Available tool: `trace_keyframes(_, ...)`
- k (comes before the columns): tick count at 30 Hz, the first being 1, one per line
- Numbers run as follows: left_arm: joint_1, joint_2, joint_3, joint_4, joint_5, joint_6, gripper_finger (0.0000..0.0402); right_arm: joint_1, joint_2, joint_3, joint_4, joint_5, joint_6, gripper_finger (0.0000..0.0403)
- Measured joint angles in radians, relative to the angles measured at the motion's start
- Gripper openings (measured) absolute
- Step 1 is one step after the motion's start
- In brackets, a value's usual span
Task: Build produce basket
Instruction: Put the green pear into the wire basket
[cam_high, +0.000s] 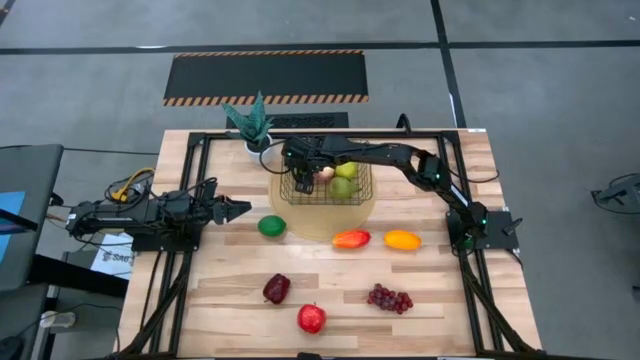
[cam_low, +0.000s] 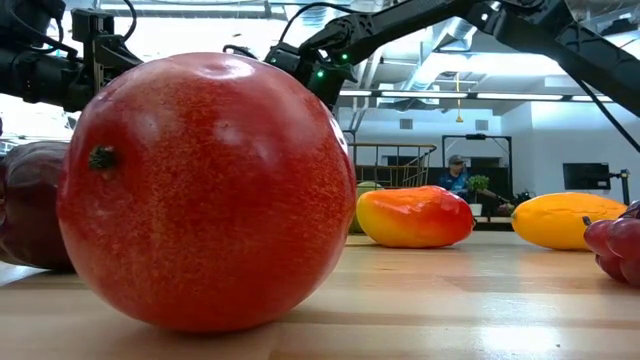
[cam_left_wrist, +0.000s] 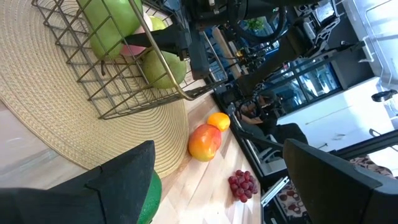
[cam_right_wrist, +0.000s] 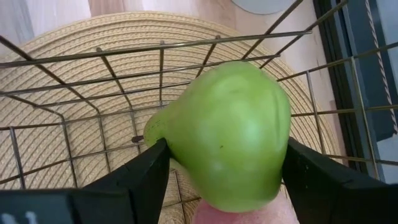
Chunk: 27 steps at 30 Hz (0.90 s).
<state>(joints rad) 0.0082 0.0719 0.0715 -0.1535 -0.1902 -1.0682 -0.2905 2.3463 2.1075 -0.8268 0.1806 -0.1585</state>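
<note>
Green and glossy, the pear (cam_right_wrist: 227, 134) is sitting squeezed between our right gripper's (cam_right_wrist: 227, 186) two dark fingers, hanging just over the wire basket (cam_high: 300, 190) at the far side of the table. We're judging it a light, hard toy with a smooth skin, so it could slip; we're gripping it across its fat belly, which looks the safest place. Under it, a peach (cam_high: 326, 173) and two more green fruits (cam_high: 345, 180) are already lying inside the basket, so we're wanting a gentle drop to avoid knocking them about. The basket itself is resting on a round woven mat (cam_high: 300, 225). Out on the bare wood we're still seeing the lime (cam_high: 271, 226), mango (cam_high: 351, 239), yellow-orange fruit (cam_high: 402, 240), dark red fruit (cam_high: 277, 289), red apple (cam_high: 311, 319) and grapes (cam_high: 390, 298). Our left gripper (cam_high: 232, 211) is waiting near the lime, fingers spread apart and holding nothing.
</note>
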Motion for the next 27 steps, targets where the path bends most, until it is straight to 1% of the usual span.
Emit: trace_keyframes(27,0.000,0.000,0.000,0.001,0.001,-0.007,0.0341,-0.014,0.004,0.000,-0.005,-0.056,0.011,0.0282)
